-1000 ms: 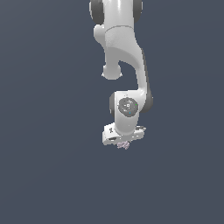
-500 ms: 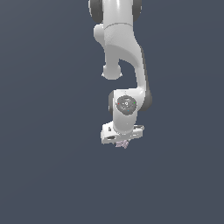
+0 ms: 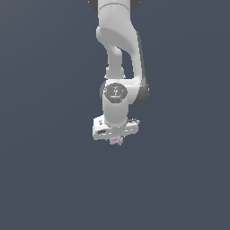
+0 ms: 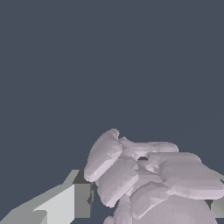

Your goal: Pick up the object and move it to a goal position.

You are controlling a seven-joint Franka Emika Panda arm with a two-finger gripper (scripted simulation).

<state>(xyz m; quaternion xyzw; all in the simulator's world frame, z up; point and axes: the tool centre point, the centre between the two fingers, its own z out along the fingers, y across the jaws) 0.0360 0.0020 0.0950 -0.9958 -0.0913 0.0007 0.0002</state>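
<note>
Exterior view faces the arm; wrist view sits close.

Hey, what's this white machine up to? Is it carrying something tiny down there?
A white robot arm is reaching downward, and a small, lumpy, pale pinkish-lavender object sits right under its gripper. In the wrist view the object fills the space between the fingers, so it looks gripped. The job is to carry it to a goal spot, but no goal marker shows in either picture.
</note>
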